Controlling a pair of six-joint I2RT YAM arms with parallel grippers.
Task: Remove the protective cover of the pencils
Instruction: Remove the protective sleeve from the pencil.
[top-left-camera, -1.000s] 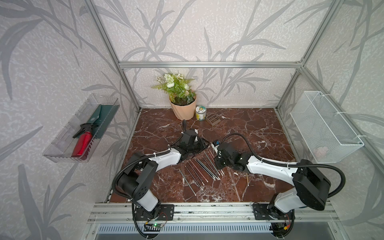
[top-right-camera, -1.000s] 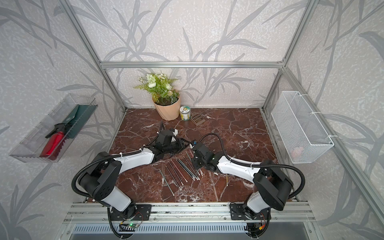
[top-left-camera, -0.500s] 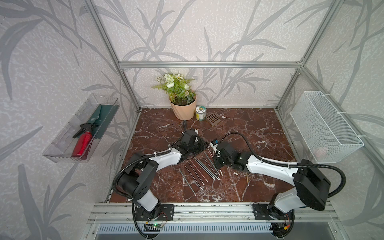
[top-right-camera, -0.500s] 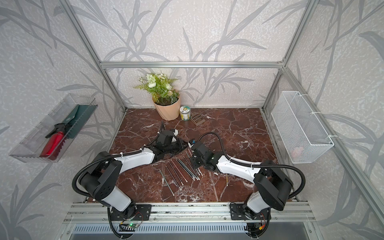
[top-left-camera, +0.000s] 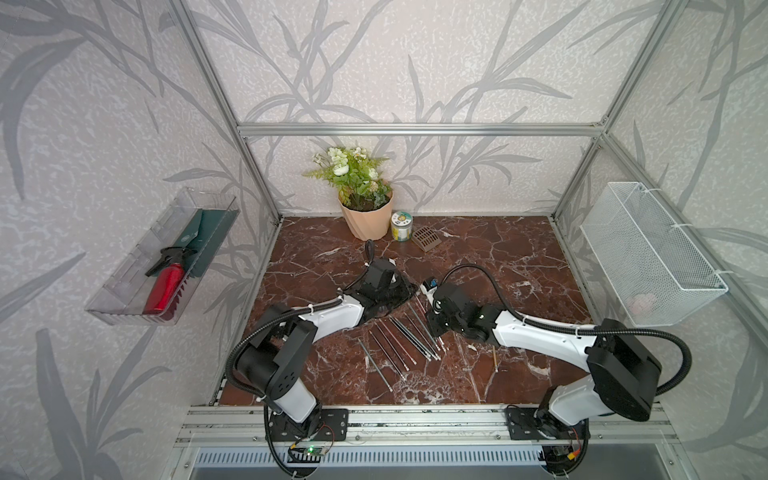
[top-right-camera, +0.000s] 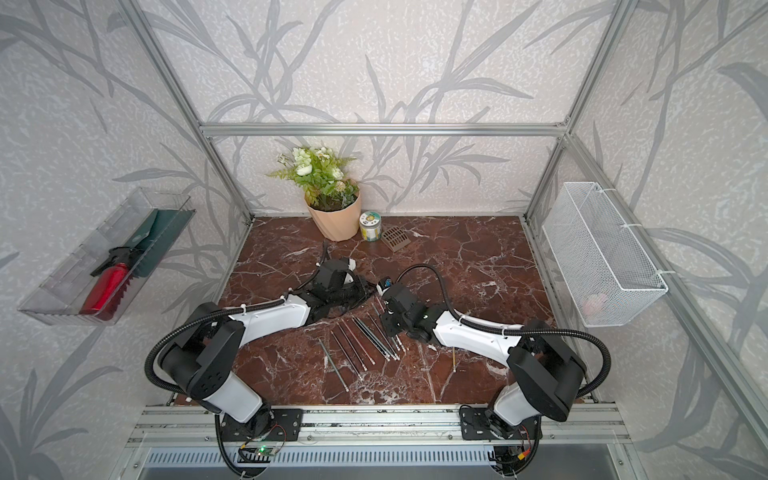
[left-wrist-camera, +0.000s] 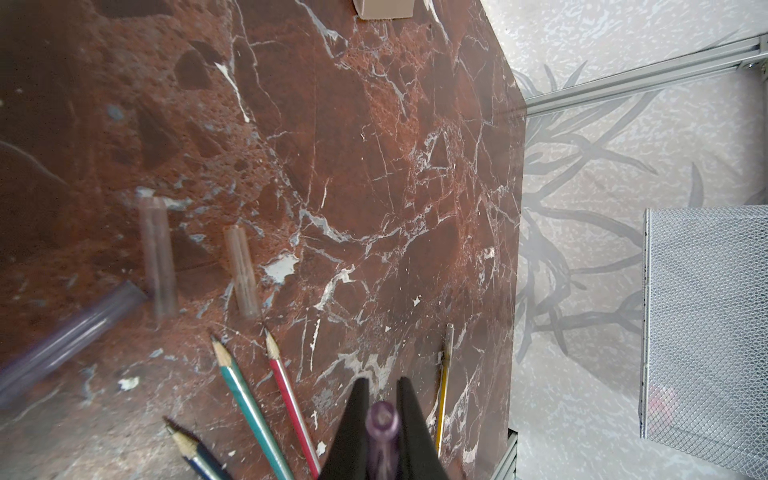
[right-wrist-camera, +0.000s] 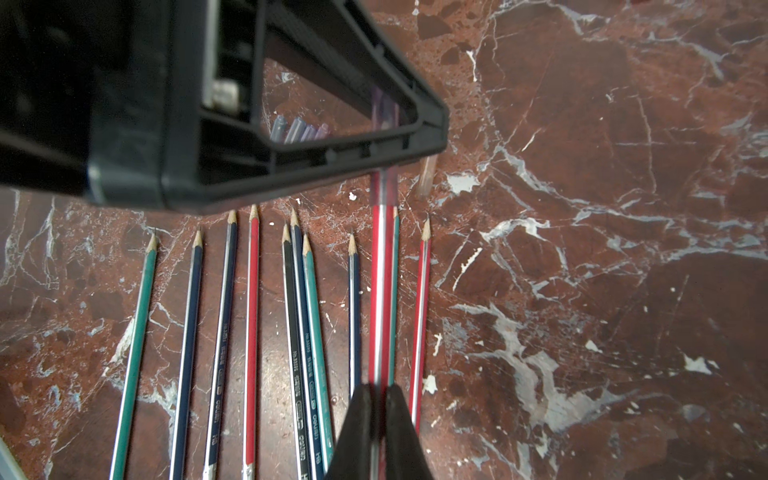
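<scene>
My left pincer (left-wrist-camera: 381, 388) is pressed together on a purple cap (left-wrist-camera: 381, 419), which sits between the two black fingertips. My right pincer (right-wrist-camera: 378, 392) is clamped on the barrel of a red pencil (right-wrist-camera: 381, 291). That pencil runs straight from it to the left pincer, and its tip goes into the same cap.

Both arms reach low and nearly flat from the front rail to the middle of the marble floor (top-left-camera: 498, 257). The left arm (top-left-camera: 332, 316) and right arm (top-left-camera: 540, 336) meet nose to nose there.

The other pencils (right-wrist-camera: 249, 311) lie side by side on the marble under and just beside the right pincer, their points bare. A yellow pencil (top-left-camera: 494, 357) lies apart from them, beside the right arm. Loose caps (left-wrist-camera: 243, 274) lie on the floor just past the pencil tips, blurred in the left wrist view.

The flower pot (top-left-camera: 368, 220), tin can (top-left-camera: 402, 226) and brown grate (top-left-camera: 426, 239) stand by the back wall, well apart from both pincers, with bare marble between. The wire basket (top-left-camera: 648, 257) hangs on the right wall and the clear tray (top-left-camera: 137, 270) on the left wall.
</scene>
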